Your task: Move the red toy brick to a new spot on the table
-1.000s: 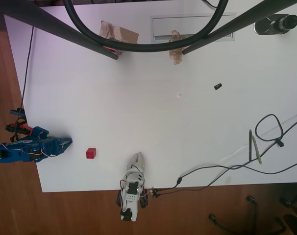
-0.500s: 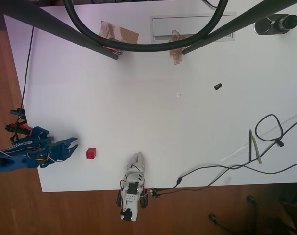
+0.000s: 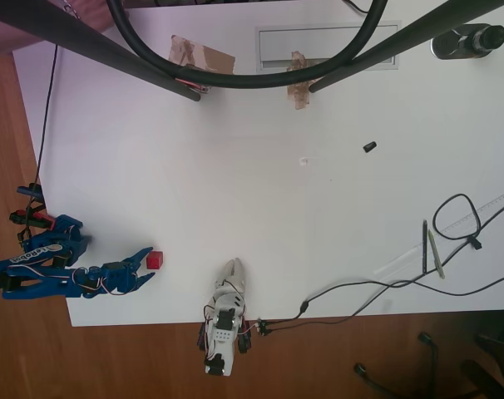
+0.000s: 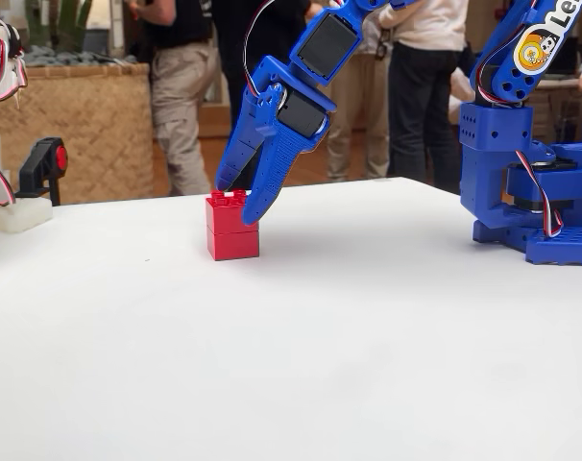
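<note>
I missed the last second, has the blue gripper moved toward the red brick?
Yes. In the overhead view the gripper has slid rightward from the table's left edge and now reaches the brick, jaws open around it.

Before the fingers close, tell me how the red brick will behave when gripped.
The red toy brick looks like hard plastic, so probably stiff and light. Its flat, boxy sides suggest it won't roll, though smooth faces might slip. Sitting flat on the table, it would likely slide rather than tip.

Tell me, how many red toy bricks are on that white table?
2. The red toy bricks sit stacked near the table's lower left edge in the overhead view, at the blue gripper's open fingertips. The lower one is hidden from above.
</note>
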Controlling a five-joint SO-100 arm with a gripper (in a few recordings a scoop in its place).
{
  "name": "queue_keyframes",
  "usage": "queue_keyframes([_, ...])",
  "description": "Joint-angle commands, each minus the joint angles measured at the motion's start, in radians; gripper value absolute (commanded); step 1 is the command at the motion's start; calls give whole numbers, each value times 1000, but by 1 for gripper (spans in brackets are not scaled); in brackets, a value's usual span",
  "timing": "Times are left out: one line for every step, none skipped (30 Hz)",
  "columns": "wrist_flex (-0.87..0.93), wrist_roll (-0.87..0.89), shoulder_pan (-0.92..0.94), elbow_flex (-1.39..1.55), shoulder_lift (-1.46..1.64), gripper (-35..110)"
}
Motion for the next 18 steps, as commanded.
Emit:
queue_keyframes([-54,3,17,-91,-28,35])
queue_keyframes([-60,9,17,-91,-41,35])
queue_keyframes([-67,21,17,-91,-54,34])
queue_keyframes([-71,34,14,-92,-69,34])
queue_keyframes([-72,48,9,-95,-84,33])
queue_keyframes([-71,58,6,-97,-98,32])
queue_keyframes([-69,69,3,-97,-109,31])
queue_keyframes([-64,77,0,-97,-120,29])
queue_keyframes([-60,87,-3,-97,-129,26])
queue_keyframes([-58,100,-6,-97,-138,24])
queue_keyframes([-54,112,-9,-100,-147,22])
queue_keyframes([-46,129,-15,-107,-160,19])
queue_keyframes([-34,150,-20,-120,-172,16])
queue_keyframes([-17,176,-29,-137,-187,13])
queue_keyframes([2,199,-37,-156,-201,11])
queue_keyframes([25,221,-46,-178,-213,10])
queue_keyframes([43,242,-57,-199,-221,8])
queue_keyframes([64,261,-69,-221,-224,7])
